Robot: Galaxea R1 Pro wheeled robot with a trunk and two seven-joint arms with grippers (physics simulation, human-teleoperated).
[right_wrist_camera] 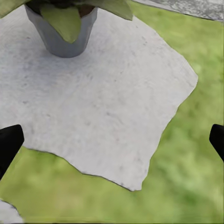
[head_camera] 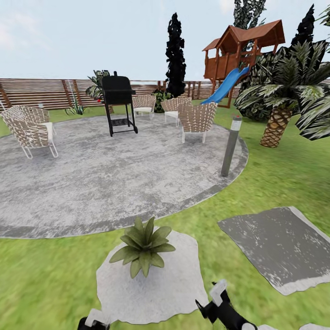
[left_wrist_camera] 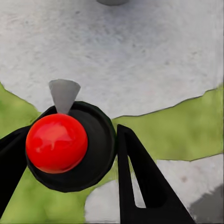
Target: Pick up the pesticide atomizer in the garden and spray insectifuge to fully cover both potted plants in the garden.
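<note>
green lawn (head_camera: 41, 275) spreads around a round grey patio (head_camera: 114, 183), with a brown slatted fence (head_camera: 41, 94) behind it. just ahead of both hands, a potted plant (head_camera: 143, 250) stands on a pale stepping stone (head_camera: 151, 284); in the right wrist view its little grey pot (right_wrist_camera: 60, 39) holds pointed green leaves and sits upright on the stone, well forward of the fingertips.

the left hand (left_wrist_camera: 74, 186) is closed on the spray bottle (left_wrist_camera: 70, 144): dark fingers (left_wrist_camera: 140, 186) press on either side of its round black body, seen end-on with a red cap towards the camera and a pale grey nozzle tip pointing forward, away from the hand, over the stone. its long axis runs roughly along the camera's line of sight, so how far it leans cannot be told. the right hand (right_wrist_camera: 112, 140) is spread wide with nothing between its fingers, only the two dark tips showing at the edges, hovering over the stone's edge and the grass.

farther off, beyond the plant, a black grill (head_camera: 118, 103) and several woven chairs (head_camera: 198, 120) stand on the patio, a grey post light (head_camera: 230, 146) at its rim. a darker stepping stone (head_camera: 279, 245) lies ahead of the right hand; a palm (head_camera: 279, 105) and a wooden playhouse with a blue slide (head_camera: 229, 82) stand far beyond it.
</note>
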